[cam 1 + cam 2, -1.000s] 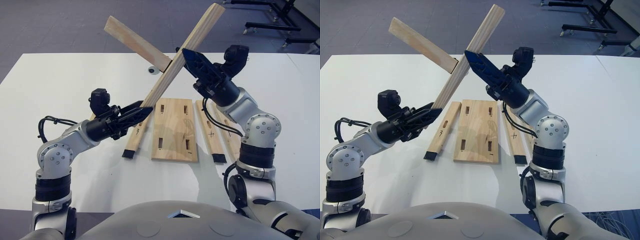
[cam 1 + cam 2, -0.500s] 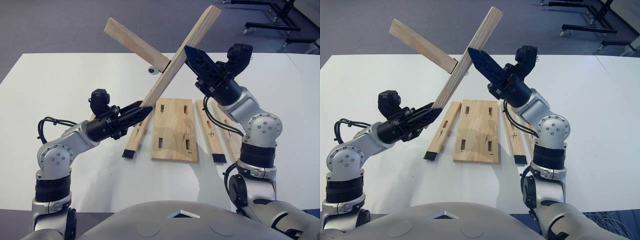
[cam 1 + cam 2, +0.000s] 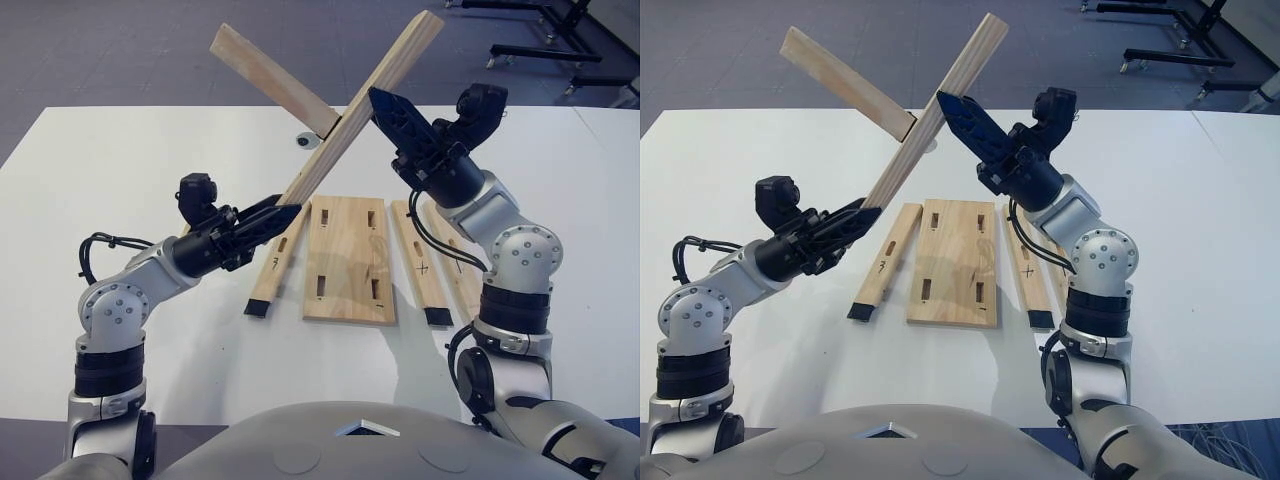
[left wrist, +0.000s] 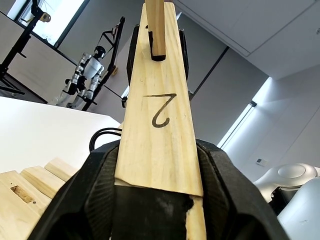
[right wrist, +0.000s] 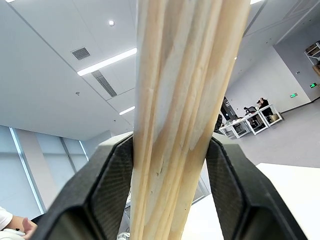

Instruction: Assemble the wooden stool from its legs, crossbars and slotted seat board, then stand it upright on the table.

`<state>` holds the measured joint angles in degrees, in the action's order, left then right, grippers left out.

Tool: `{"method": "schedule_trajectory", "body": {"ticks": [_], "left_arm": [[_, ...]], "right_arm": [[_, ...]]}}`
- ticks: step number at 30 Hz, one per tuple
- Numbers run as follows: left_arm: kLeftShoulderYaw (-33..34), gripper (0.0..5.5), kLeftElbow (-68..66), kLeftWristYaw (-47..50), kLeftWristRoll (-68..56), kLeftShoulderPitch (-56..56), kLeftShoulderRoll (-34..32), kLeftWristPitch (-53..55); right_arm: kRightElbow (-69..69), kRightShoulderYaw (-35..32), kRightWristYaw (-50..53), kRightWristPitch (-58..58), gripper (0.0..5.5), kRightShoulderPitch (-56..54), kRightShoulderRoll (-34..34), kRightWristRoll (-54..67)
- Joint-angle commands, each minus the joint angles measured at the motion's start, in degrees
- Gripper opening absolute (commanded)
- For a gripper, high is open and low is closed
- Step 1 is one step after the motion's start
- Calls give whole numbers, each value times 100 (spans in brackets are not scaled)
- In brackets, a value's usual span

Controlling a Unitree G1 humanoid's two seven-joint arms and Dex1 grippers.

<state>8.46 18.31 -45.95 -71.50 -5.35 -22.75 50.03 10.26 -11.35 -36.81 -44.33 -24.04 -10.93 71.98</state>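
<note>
My left gripper (image 3: pixel 285 210) is shut on the lower end of a long wooden leg (image 3: pixel 395 67), which slants up to the right above the table. The leg (image 4: pixel 160 115) bears a handwritten 2. A crossbar (image 3: pixel 270 75) sits in the leg's slot and sticks out toward the upper left; its end (image 4: pixel 156 25) is seated in the slot. My right gripper (image 3: pixel 378 97) is shut across the same leg (image 5: pixel 180 100) just by that joint, its fingers on the leg's two edges. The slotted seat board (image 3: pixel 347 258) lies flat on the white table (image 3: pixel 130 170).
One loose leg (image 3: pixel 275 265) with a black foot lies left of the seat board. Two more wooden pieces (image 3: pixel 418 262) lie to its right, under my right arm. A small white round object (image 3: pixel 305 141) rests on the table behind the raised leg.
My left gripper has barely moved, and the leg and crossbar are about where they were. My right gripper shifted a little up along the leg.
</note>
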Motion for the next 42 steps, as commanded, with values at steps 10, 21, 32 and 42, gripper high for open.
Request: {"method": "schedule_trajectory", "body": {"ticks": [10, 21, 32, 42], "left_arm": [[530, 404, -730, 167, 72, -19, -13, -149], [904, 406, -1221, 88, 559, 209, -29, -540], [901, 406, -1203, -40, 687, 339, -138, -477], [809, 406, -1078, -96, 765, 365, -211, -339]], "right_arm": [[35, -262, -110, 1297, 206, -244, -189, -965], [-1920, 457, -3092, 3972, 205, -796, -1717, -3794], [-3424, 337, -5043, 4568, 205, -1209, -1835, -3723], [-4705, 382, -5556, 5471, 205, -1311, -1752, -4069]]}}
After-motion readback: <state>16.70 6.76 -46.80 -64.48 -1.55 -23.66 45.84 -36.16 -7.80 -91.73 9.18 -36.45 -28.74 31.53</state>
